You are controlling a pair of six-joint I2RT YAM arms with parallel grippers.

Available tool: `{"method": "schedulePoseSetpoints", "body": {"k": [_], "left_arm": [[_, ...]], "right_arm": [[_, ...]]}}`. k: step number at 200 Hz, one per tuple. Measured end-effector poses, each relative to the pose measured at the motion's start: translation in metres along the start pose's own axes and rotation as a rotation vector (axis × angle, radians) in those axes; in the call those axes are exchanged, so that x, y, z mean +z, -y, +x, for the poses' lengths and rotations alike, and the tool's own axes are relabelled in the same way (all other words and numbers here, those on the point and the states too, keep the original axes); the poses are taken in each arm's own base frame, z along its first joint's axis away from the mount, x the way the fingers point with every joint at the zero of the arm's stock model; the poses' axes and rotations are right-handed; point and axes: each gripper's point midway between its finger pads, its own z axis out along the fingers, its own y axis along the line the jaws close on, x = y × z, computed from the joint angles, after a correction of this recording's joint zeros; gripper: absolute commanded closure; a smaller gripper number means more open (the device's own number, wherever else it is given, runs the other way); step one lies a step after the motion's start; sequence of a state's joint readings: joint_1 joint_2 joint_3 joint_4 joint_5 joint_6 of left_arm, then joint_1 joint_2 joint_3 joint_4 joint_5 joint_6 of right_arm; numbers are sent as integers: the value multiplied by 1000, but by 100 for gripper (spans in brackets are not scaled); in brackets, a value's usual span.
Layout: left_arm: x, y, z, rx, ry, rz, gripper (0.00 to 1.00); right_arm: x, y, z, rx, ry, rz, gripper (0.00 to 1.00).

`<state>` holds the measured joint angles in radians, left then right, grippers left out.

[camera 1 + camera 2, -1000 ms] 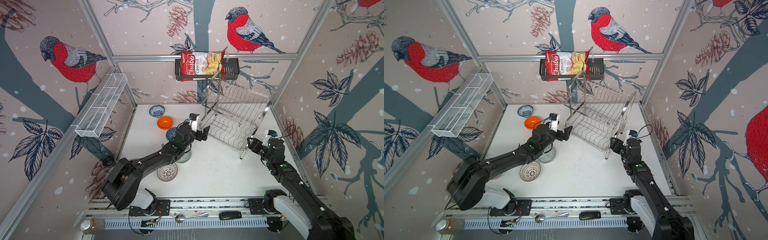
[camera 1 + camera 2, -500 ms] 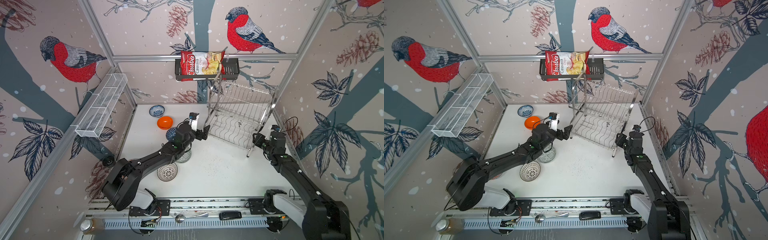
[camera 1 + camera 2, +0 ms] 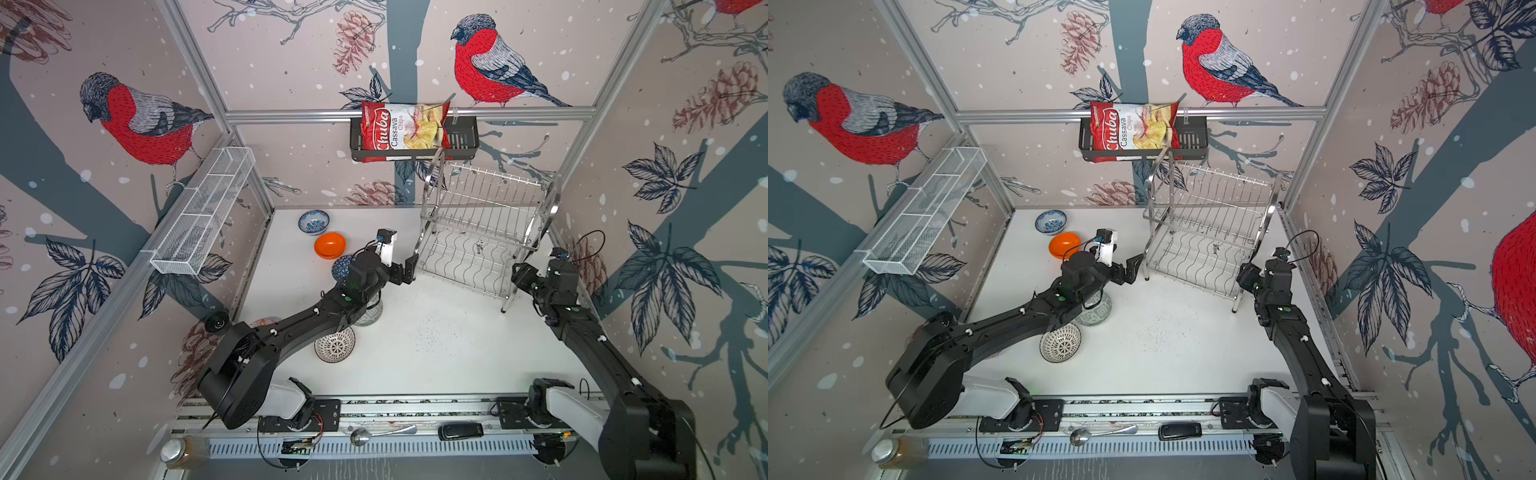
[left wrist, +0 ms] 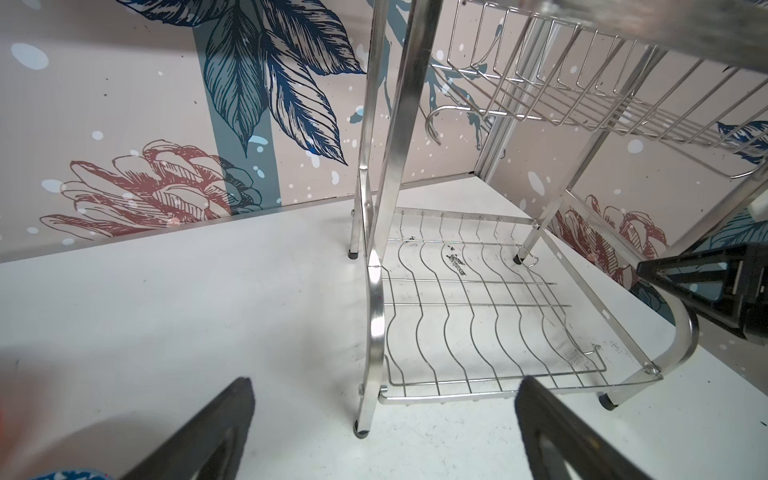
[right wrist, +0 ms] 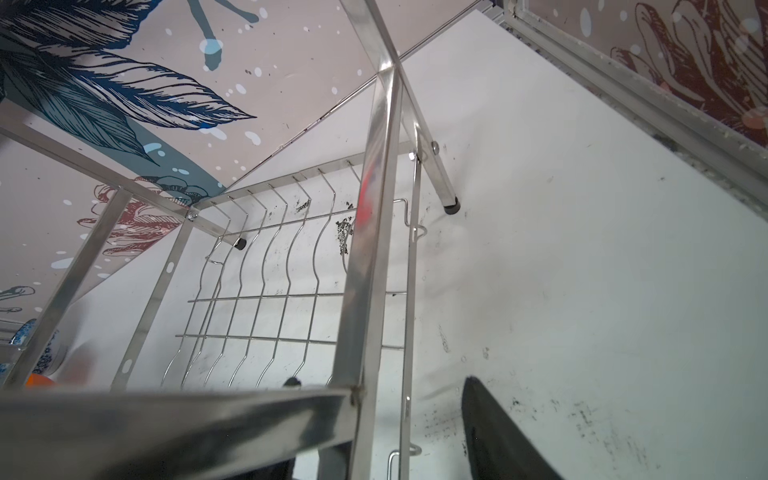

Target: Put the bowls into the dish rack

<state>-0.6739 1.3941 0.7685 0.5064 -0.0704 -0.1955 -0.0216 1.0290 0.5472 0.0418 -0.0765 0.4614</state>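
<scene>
The white table (image 3: 436,340) carries the rack and the bowls. The rack (image 3: 478,230) stands upright on its feet at the back right, and both its shelves are empty. The left gripper (image 3: 405,270) is just beside the rack's near left leg, with its jaws spread wide and holding nothing. The right gripper (image 3: 519,276) is at the right side frame. In the right wrist view the tube passes between its fingers (image 5: 498,436), but I cannot tell if they clamp it.

All six bowls sit on the table to the left of the rack:
- floral (image 3: 313,221)
- orange (image 3: 329,245)
- triangle-patterned (image 3: 341,266)
- grey-green (image 3: 371,313)
- dotted (image 3: 335,344)
- reddish

The step in hand seems to be settling the rack, so no loading has begun. Next, I think the left gripper should pull back to a near bowl and take it by the rim.
</scene>
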Motion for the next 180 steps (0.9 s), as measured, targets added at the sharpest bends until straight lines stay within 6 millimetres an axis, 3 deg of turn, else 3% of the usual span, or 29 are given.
{"method": "schedulePoseSetpoints", "body": {"k": [39,62,97,120,180], "left_arm": [[-8,-1,-3,1,24,-8,2],[-13,-4,8,12,22,-23,2],[-16,-8,7,8,43,-41,2],[-16,-5,4,-15,58,-34,2],[-12,9,6,-6,49,-4,2]], "right_arm": [[-5,-6,7,-25,3,-28,37],[-5,-13,15,-43,-15,-49,37],[-10,-27,11,-71,0,-76,38],[-12,-26,14,-80,5,-60,42],[-15,-7,52,-88,-29,-17,48]]}}
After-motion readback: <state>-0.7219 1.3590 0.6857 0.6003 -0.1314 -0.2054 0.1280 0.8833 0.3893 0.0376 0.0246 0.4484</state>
